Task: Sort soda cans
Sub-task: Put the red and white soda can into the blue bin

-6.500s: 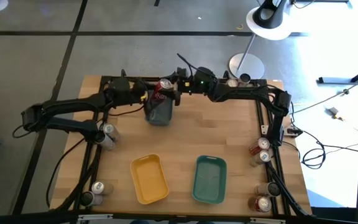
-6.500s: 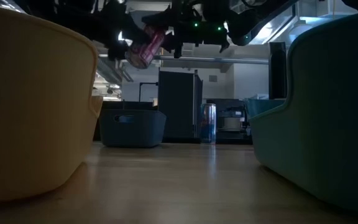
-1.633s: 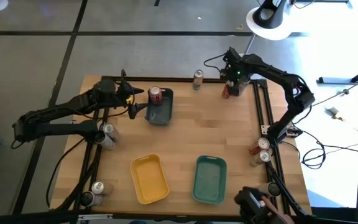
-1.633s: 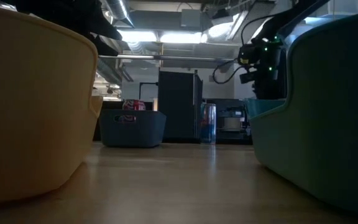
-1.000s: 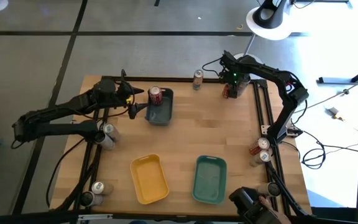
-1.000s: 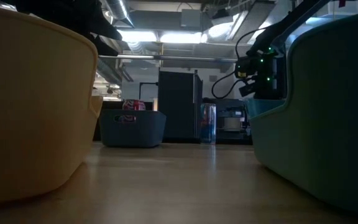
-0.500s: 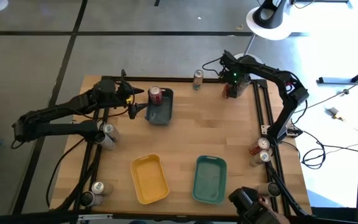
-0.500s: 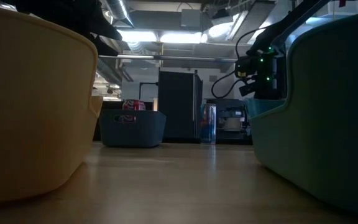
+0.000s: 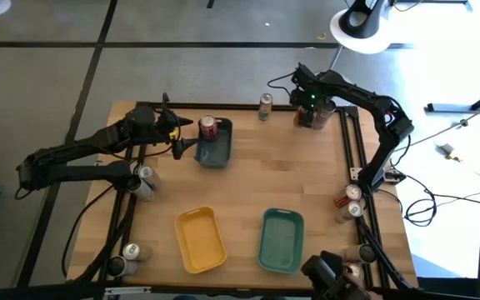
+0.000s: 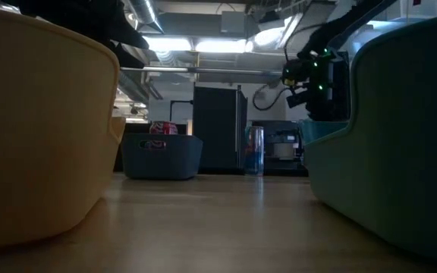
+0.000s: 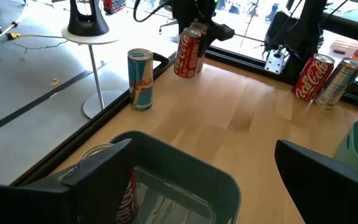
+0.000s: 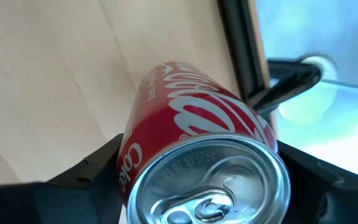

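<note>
Right gripper [image 9: 309, 114]: at the far right corner of the wooden table [image 9: 265, 179], its two dark fingers closed round a red soda can with a silver top [image 12: 197, 162]; in its wrist view the can fills the gap between the fingers, and in the left wrist view that can [image 11: 189, 53] sits slightly tilted under the gripper
Left gripper [image 9: 180, 136]: hovering just beside the near-left edge of the dark blue plastic tray [image 9: 215, 154], jaws spread wide with nothing between them
Dark blue tray contents: one upright red can [image 9: 208, 127] in its far end, also seen poking above the tray rim in the low view [image 10: 162, 127]
Blue-and-silver slim can [image 9: 265, 105]: upright at the far edge of the table, between the blue tray and the right gripper, well apart from both
Yellow plastic tray [image 9: 199, 240]: near edge of the table, left of centre
Teal plastic tray [image 9: 281, 241]: just beside the yellow one, on its right
Left rail cans: a silver-topped pair [image 9: 143, 179] midway along the left side, another pair [image 9: 126, 257] at the near left corner
Right rail cans: a pair with silver tops [image 9: 349, 201] on the right side, more [image 9: 355, 262] at the near right corner, partly hidden by a dark shape I cannot make out
</note>
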### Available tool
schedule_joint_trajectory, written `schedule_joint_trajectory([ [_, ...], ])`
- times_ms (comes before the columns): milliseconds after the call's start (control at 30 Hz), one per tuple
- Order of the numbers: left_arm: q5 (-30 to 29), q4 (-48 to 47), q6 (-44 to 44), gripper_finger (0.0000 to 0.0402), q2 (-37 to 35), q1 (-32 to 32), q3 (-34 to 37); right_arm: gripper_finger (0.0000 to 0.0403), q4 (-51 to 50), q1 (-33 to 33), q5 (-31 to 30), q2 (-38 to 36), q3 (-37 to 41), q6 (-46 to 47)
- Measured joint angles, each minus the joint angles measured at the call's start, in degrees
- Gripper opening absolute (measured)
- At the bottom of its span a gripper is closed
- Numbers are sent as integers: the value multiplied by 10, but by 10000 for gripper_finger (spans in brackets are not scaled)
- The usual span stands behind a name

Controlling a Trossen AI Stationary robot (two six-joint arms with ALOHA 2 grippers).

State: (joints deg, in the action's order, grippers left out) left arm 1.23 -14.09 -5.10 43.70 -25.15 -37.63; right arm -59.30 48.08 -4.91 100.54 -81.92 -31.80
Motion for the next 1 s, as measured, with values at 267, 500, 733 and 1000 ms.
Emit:
schedule_joint_trajectory([
  [267, 0, 0, 6, 375, 0, 0, 0, 291, -26, -88, 49, -3, -72, 36],
  [500, 0, 0, 2, 375, 0, 0, 0, 294, 62, -185, 80, -3, -89, 72],
  [733, -1, -4, 0, 375, 0, 0, 0, 293, 194, -260, 73, 18, -89, 96],
  [1000, -21, -20, -9, 375, 0, 0, 0, 293, 323, -302, 70, 66, -89, 120],
])
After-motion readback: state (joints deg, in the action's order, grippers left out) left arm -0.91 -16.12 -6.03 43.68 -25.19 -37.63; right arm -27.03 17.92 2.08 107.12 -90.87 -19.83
